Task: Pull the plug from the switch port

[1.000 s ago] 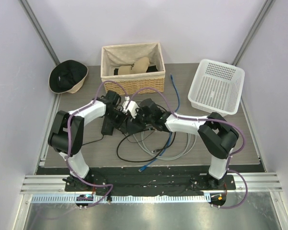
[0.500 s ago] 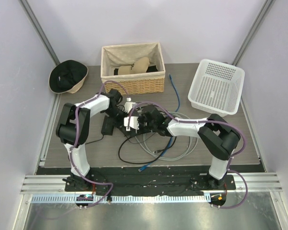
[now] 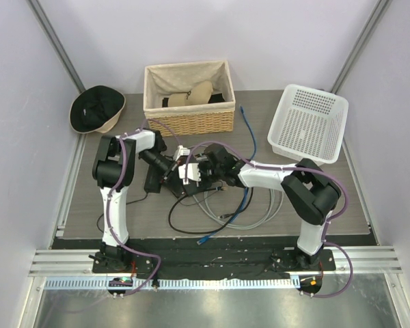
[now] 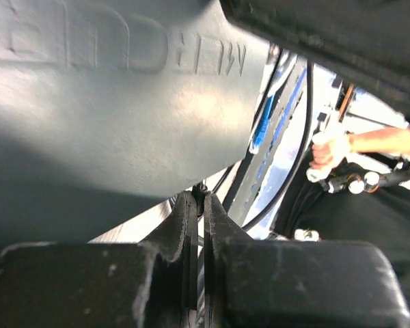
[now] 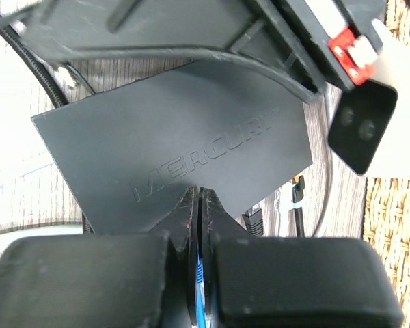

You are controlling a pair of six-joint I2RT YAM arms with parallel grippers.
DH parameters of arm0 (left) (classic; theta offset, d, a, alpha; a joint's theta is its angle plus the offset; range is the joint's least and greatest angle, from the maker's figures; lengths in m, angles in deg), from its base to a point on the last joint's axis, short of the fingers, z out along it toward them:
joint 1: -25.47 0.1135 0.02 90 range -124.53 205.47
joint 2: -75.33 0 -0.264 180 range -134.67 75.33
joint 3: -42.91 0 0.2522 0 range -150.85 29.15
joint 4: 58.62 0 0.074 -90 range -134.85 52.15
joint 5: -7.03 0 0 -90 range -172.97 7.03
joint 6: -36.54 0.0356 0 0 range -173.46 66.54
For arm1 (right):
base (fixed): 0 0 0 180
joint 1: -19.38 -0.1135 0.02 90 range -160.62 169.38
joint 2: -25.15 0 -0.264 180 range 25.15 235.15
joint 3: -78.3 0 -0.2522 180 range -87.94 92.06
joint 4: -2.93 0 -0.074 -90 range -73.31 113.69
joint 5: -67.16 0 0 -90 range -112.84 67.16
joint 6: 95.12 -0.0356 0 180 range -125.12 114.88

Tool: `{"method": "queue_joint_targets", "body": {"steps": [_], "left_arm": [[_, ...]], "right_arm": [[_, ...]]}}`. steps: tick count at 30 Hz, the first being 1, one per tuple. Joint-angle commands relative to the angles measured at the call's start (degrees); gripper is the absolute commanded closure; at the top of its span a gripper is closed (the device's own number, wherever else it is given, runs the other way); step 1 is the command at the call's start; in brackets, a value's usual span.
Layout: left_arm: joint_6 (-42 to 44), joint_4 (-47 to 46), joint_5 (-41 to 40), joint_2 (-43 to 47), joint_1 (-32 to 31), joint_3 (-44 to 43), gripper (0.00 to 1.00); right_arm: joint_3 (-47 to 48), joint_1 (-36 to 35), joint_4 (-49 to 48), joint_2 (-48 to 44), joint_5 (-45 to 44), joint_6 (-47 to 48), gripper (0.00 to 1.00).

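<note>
The switch is a flat matte black box (image 5: 178, 137) with embossed lettering; it fills the upper left of the left wrist view (image 4: 123, 102). My right gripper (image 5: 199, 195) is shut, tips against the box's near edge, with the blue cable (image 5: 200, 277) pinched between its fingers. The plug and the switch port are hidden behind those tips. My left gripper (image 4: 199, 199) is shut at the box's opposite edge, with something thin and dark at its tips. From above, the left gripper (image 3: 172, 171) and right gripper (image 3: 195, 176) meet over the box.
A black power brick (image 3: 152, 179) lies left of the box. Grey and black cable coils (image 3: 225, 205) spread in front, with a loose blue plug end (image 3: 205, 239). At the back stand a wicker basket (image 3: 188, 96), a white plastic basket (image 3: 309, 123) and a hat (image 3: 96, 109).
My left arm has shifted to the right, its elbow rising, while its gripper stays by the box. The right gripper has moved slightly down. Both stay shut.
</note>
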Motion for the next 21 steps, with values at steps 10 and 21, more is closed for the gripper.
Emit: {"method": "queue_joint_targets", "body": {"steps": [10, 21], "left_arm": [[6.7, 10.7, -1.5, 7.9, 2.4, 4.6, 1.0], [-1.7, -11.0, -13.8, 35.9, 3.3, 13.0, 1.0]], "right_arm": [[-3.5, -0.8, 10.6, 0.6, -2.0, -8.2, 0.98], [18.0, 6.5, 17.3, -6.5, -14.0, -39.1, 0.61]]}}
